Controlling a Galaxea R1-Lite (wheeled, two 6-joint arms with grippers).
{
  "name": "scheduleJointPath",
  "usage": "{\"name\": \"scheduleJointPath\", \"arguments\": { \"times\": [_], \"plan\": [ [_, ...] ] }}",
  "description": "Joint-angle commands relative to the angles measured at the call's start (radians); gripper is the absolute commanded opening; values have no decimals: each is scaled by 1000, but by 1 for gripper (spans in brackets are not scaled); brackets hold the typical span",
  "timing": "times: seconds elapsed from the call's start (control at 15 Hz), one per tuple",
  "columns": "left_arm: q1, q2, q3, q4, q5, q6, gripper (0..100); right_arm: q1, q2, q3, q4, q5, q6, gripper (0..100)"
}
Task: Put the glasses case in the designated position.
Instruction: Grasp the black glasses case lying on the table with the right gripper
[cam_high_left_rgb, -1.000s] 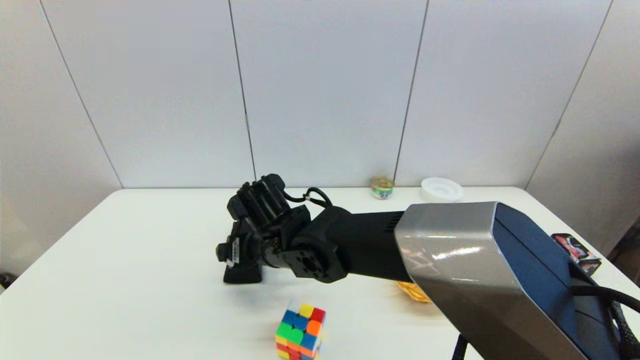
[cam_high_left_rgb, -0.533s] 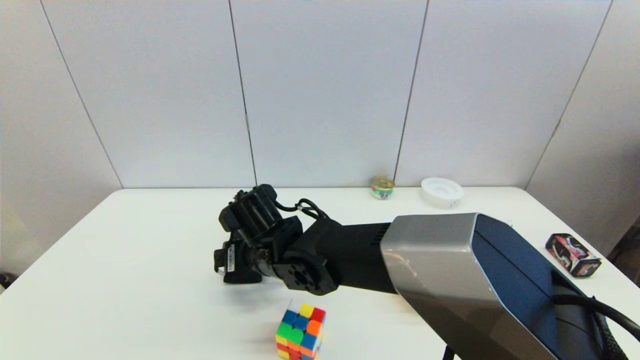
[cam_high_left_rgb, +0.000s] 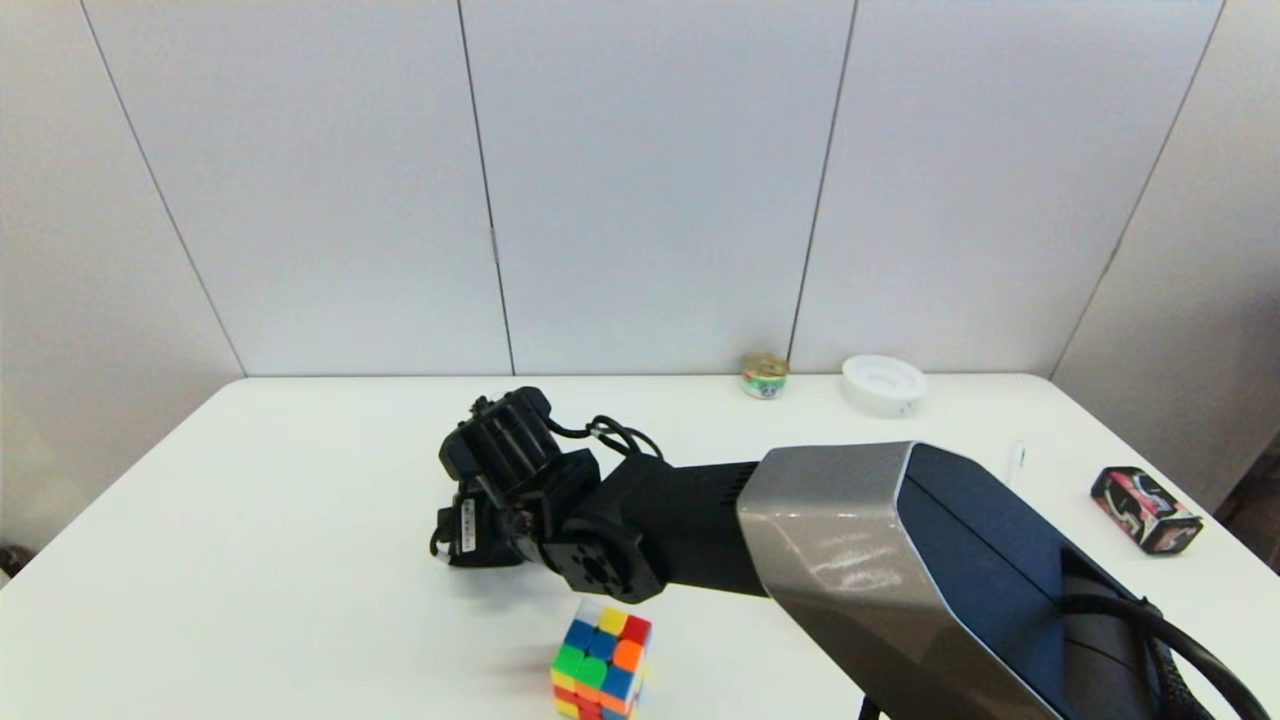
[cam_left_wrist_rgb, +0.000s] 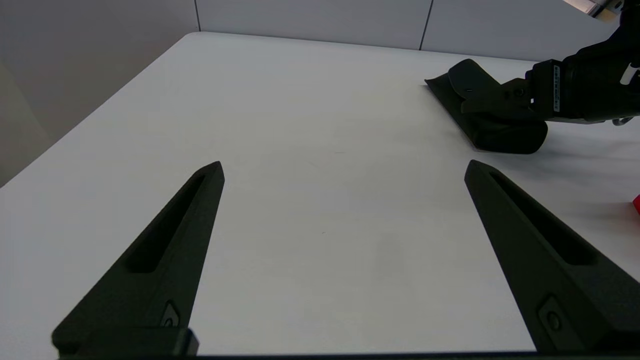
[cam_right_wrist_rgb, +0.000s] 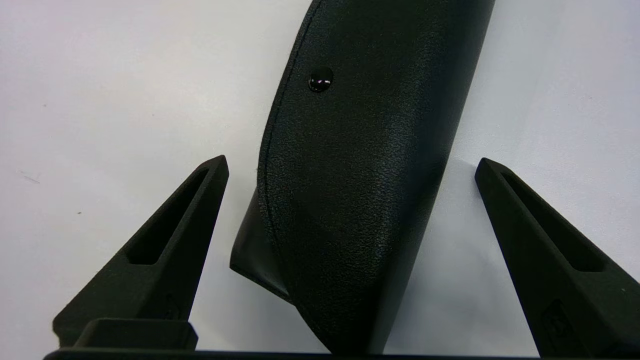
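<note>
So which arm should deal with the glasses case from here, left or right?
Right, probably. The right gripper is open directly above the glasses case, a finger on each side, neither touching. The left gripper, also open, hangs over bare table, apart from the case.

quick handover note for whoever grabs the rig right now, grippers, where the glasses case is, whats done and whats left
Right gripper: open, reached out over the middle of the white table, fingers on either side of the glasses case, not touching it.
Left gripper: open, empty, over bare table, well short of the case.
Glasses case: lying flat on the table, flap with snap facing up.
Done: right gripper lined up over the case.
Left: close on the case, lift it, carry it to the designated position. That position is not identifiable in these views.
</note>
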Motion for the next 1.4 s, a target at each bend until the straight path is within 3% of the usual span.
{"name": "scheduleJointPath", "arguments": {
  "times": [0.07, 0.67, 0.73, 1.4],
  "plan": [
    [0, 1, 0, 1, 0, -1, 100, 2, 12, 0, -1, -2, -2, 100],
    [0, 1, 0, -2, 0, -1, 100, 5, 27, 0, -4, -2, -26, 100],
    [0, 1, 0, -2, 0, -1, 100, 8, 29, 0, -3, 0, -26, 0],
    [0, 1, 0, 1, 0, -1, 100, 4, 4, 2, 9, -11, -26, 0]
  ]
}}
